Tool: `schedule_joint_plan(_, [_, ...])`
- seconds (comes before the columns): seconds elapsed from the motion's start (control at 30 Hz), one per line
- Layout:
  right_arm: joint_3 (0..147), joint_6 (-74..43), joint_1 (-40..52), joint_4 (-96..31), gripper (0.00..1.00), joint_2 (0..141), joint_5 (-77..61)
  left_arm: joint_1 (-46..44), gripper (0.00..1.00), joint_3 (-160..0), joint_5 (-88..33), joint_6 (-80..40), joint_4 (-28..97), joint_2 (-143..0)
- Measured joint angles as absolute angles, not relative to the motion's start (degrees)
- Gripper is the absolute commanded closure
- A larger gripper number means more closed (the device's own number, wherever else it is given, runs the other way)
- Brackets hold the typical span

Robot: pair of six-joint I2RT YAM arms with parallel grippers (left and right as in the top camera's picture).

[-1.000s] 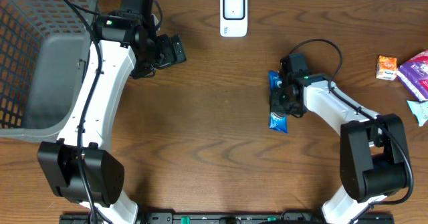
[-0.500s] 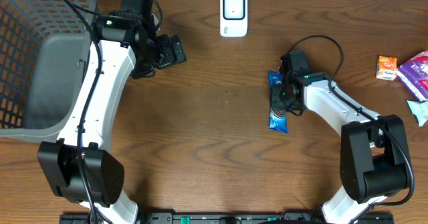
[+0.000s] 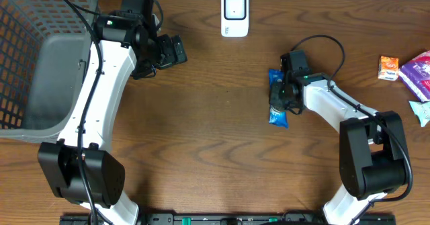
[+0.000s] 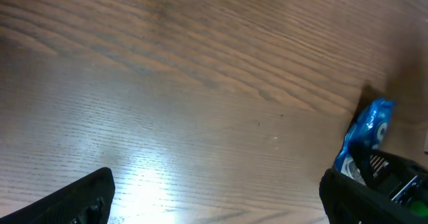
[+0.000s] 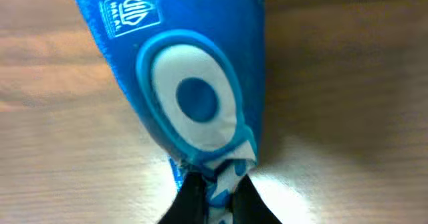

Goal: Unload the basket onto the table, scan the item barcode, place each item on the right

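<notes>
Starting leftmost, the left gripper [image 3: 176, 50] is held spread wide and empty, the scanner [image 3: 234, 13] is seen well up-left of the right gripper [image 5: 214, 194], whose jaws are already clamped onto the blue packet [image 5: 194, 63] pinched between them, so lifting is judged next.

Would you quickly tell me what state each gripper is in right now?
Left gripper: open, holding nothing.
Right gripper: closed on the blue packet.
</notes>
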State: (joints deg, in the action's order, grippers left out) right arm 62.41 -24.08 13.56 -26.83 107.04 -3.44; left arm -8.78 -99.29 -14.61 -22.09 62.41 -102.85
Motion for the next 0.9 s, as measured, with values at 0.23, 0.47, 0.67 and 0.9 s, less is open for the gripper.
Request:
schedule_joint_plan(0.23, [63.83, -24.88, 12.12, -24.05, 0.99, 107.74, -15.55, -8.78, 0.02, -99.31, -14.61, -22.09, 62.43, -102.85])
schedule_joint_plan(0.47, [71.35, -30.63, 5.02, -22.57, 0.98, 107.74, -38.0, -8.78, 0.02, -99.31, -14.61, -22.09, 62.41, -102.85])
schedule_joint_plan(0.67, [72.29, -32.23, -0.6, -25.54, 0.98, 107.74, -52.86, -8.78, 0.02, -99.31, -14.63, -22.09, 62.41, -102.85])
schedule_joint_plan(0.9, [71.88, -28.03, -0.19, -40.86, 0.99, 107.74, -36.8, -8.78, 0.02, -99.31, -14.61, -22.06, 62.41, -102.85])
